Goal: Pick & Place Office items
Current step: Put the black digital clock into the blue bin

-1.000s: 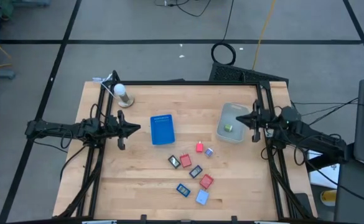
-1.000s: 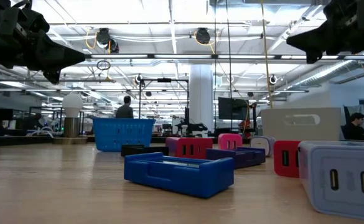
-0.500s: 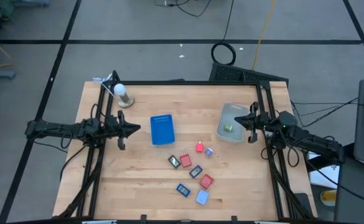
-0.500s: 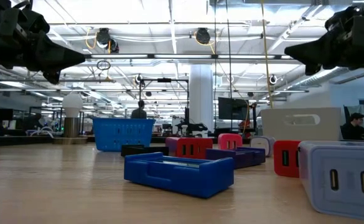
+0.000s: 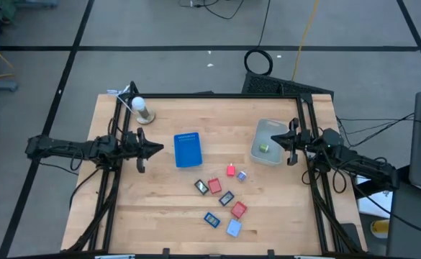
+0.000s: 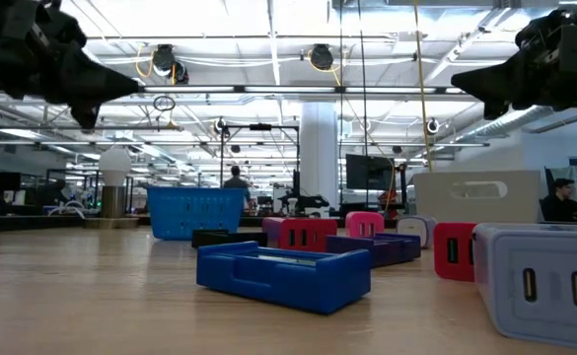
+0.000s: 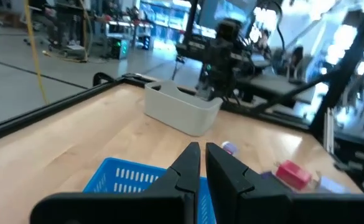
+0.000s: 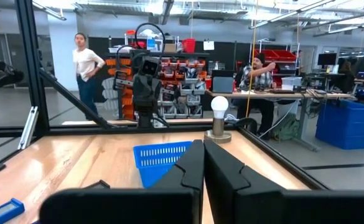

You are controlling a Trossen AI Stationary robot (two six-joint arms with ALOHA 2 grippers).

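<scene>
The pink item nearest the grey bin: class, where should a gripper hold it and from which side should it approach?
Likely from straight above. The pink item stands alone on the table, a small purple piece close beside it on the bin's side. Close the fingers across its two other faces, away from that neighbour. The right gripper, hovering by the grey bin, is nearest.

A wooden table [image 5: 145,208] carries everything. Near its far left corner stands a white bulb on a small base [image 5: 141,108]. A blue tray [image 5: 187,150] lies around the middle, and a grey plastic bin [image 5: 268,141] sits toward the right edge. Small office items [image 5: 224,198], red, pink, blue, light blue and dark, lie scattered between the middle and the near edge.
</scene>
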